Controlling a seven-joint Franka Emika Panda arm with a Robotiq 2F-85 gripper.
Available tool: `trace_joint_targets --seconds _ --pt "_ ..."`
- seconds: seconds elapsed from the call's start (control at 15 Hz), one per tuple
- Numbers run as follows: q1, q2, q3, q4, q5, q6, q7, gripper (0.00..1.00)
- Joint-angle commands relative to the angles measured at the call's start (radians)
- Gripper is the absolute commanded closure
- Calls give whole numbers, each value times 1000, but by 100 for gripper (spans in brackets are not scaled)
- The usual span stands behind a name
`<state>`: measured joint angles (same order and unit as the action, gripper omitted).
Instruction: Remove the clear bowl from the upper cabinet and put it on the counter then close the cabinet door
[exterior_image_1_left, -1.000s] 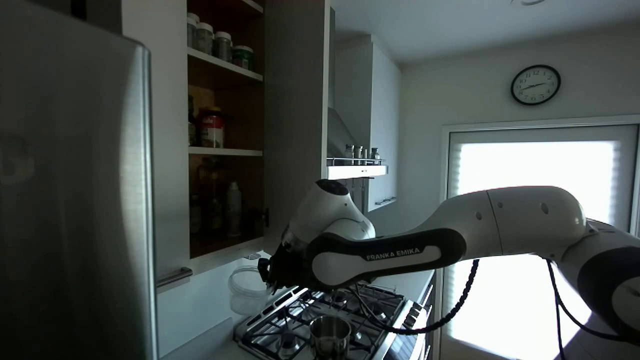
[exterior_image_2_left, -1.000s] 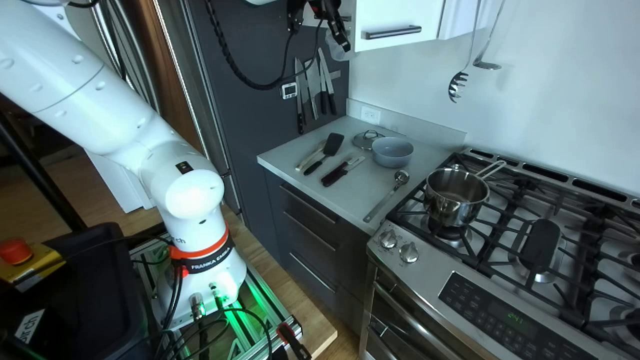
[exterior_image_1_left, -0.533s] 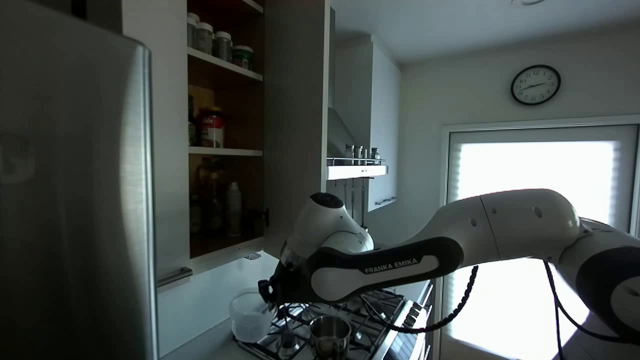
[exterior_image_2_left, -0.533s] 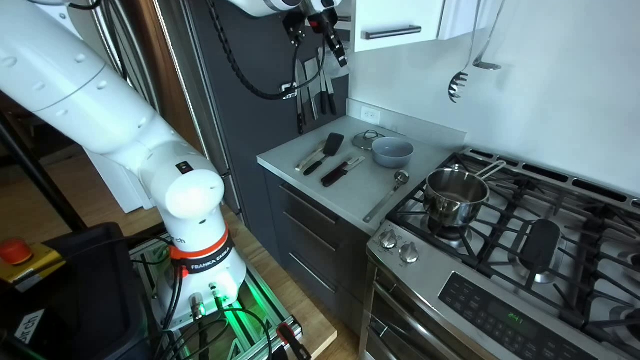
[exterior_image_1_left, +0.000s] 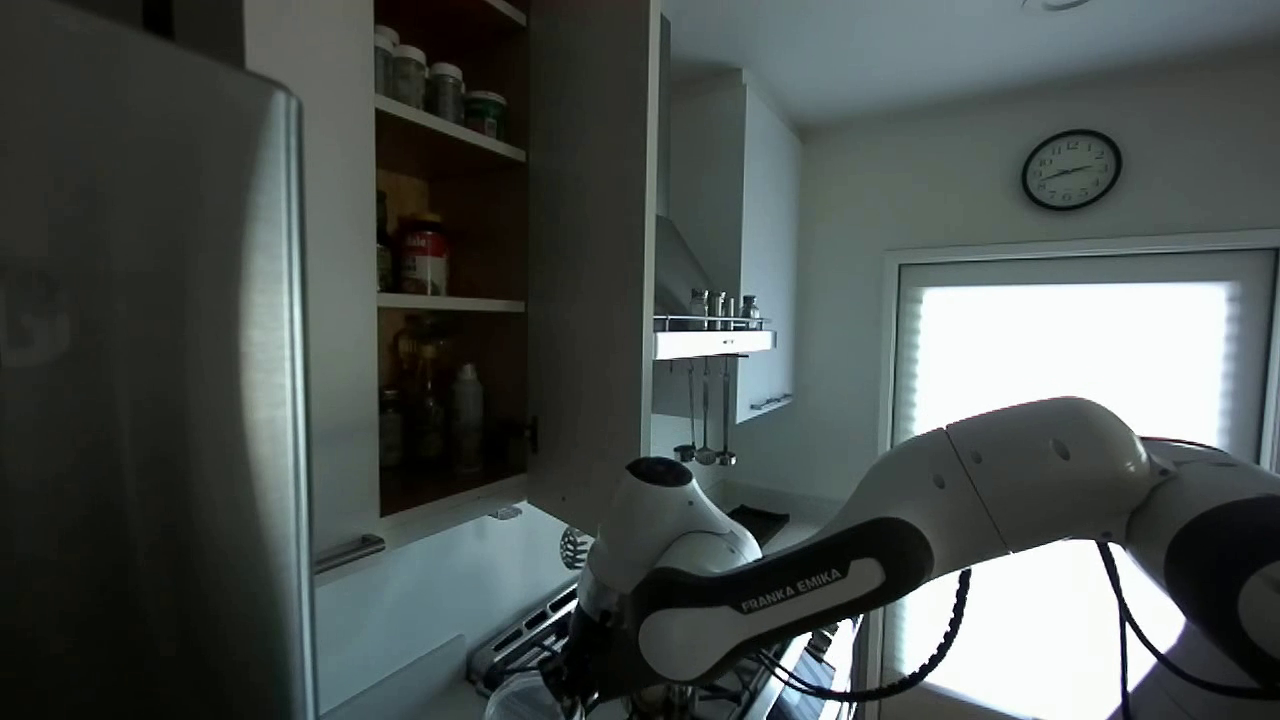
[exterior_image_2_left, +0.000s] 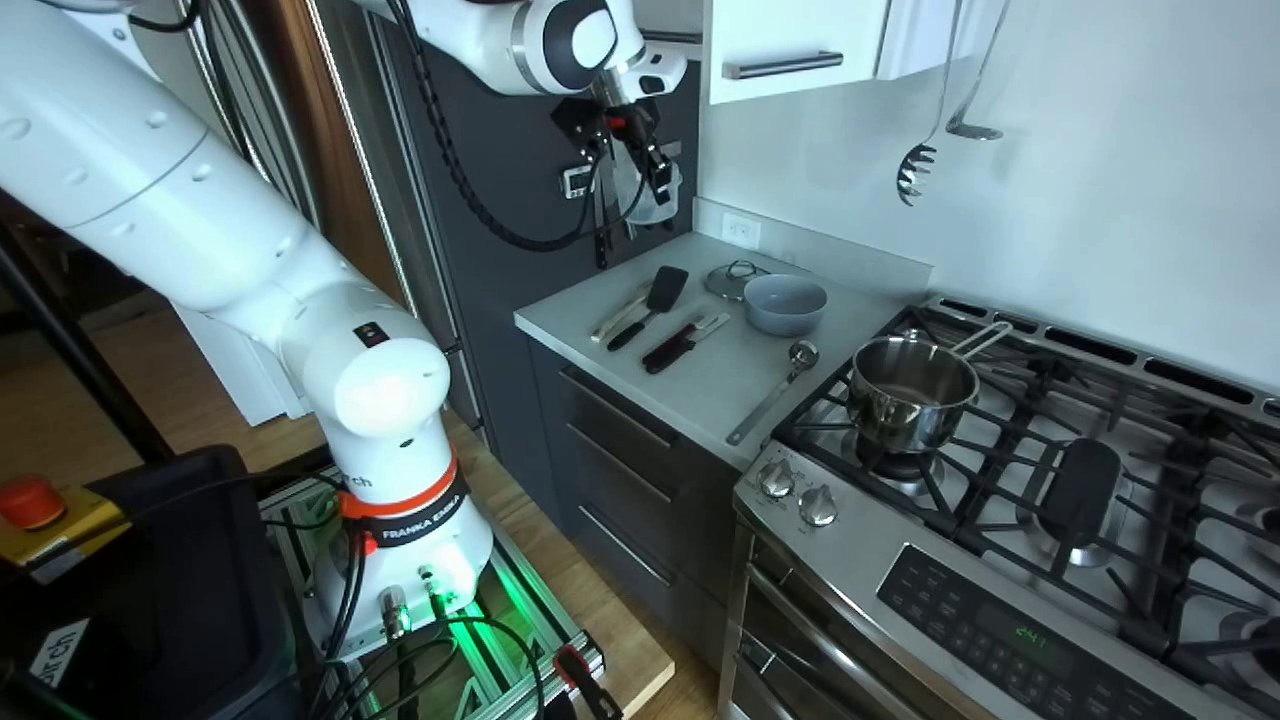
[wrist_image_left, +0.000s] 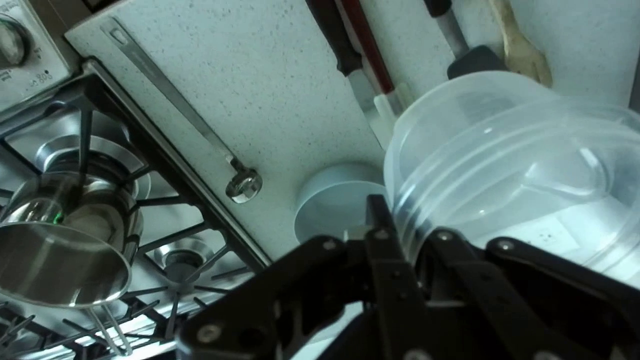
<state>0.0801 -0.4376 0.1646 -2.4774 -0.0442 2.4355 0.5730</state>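
Note:
The clear bowl (wrist_image_left: 510, 160) hangs tilted from my gripper (wrist_image_left: 400, 220) in the wrist view, its rim between the two shut fingers. In an exterior view the bowl (exterior_image_2_left: 650, 190) is partly hidden behind the gripper (exterior_image_2_left: 660, 185), above the counter (exterior_image_2_left: 690, 405). In an exterior view only part of the bowl (exterior_image_1_left: 522, 698) shows at the bottom edge, beside the gripper (exterior_image_1_left: 565, 690). The upper cabinet (exterior_image_1_left: 450, 303) stands open, with jars and bottles on its shelves. The cabinet door (exterior_image_1_left: 590, 250) is swung open to its right; its outer face (exterior_image_2_left: 780, 35) also shows.
A grey-blue bowl (exterior_image_2_left: 785, 305), a lid (exterior_image_2_left: 735, 280), a spatula (exterior_image_2_left: 665, 290), knives (exterior_image_2_left: 680, 345) and a ladle (exterior_image_2_left: 770, 395) lie on the counter. A steel pot (exterior_image_2_left: 912, 395) stands on the gas stove. Knives hang on the dark side panel. The steel fridge (exterior_image_1_left: 150, 400) stands beside the cabinet.
My gripper has moved down with the clear bowl, from just below the cabinet to lower above the counter. The cabinet door has stayed open.

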Motion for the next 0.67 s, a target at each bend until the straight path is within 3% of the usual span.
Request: trace_joint_targets --seconds 0.0,0.2,0.27,0.6 --pt "9 -41 -8 -115 57 51 -110 98" --pt "-12 -37 0 -168 61 67 -136 98" --pt "-19 -9 15 -114 50 52 -121 90" --pt "-23 -11 15 -142 50 52 -121 90"
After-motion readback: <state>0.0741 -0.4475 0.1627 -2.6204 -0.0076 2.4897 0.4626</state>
